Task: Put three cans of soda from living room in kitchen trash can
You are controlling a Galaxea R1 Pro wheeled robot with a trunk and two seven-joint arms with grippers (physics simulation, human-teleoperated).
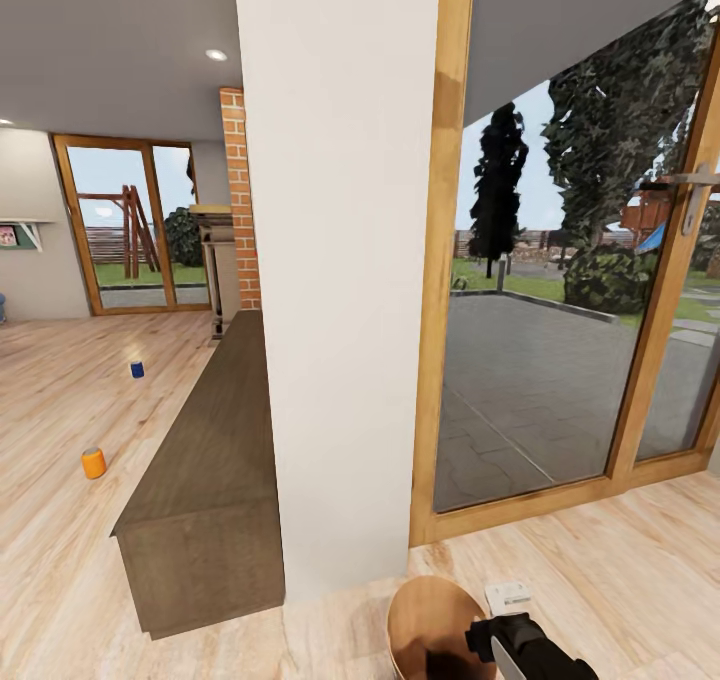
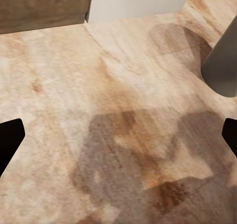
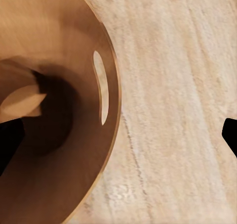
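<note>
From the head view I face a white pillar [image 1: 340, 260] with a tall wood-framed glass door [image 1: 560, 290] to its right, looking out on a paved yard and trees. A long low dark-wood cabinet [image 1: 205, 470] runs away along the pillar's left side toward a brick column [image 1: 240, 195]. Out on the pale wood floor [image 1: 60, 440] to the left of the cabinet I see two soda cans standing upright and well apart: the orange can [image 1: 93, 462] nearer me, the blue can [image 1: 137, 369] farther back; the third I cannot find. At the bottom edge, just below the pillar, sits a round brown wooden bin [image 1: 425, 610] with a dark inside, and my right arm [image 1: 525, 650] reaches in beside it. My right claw [image 3: 118, 135] is spread wide with nothing in it, hanging over the bin's rim [image 3: 114, 110] and the floor next to it; a slot handle [image 3: 101, 88] shows in the wall. My left claw [image 2: 118, 140] is likewise spread and empty, over bare floor near the cabinet's base [image 2: 44, 6]
</note>
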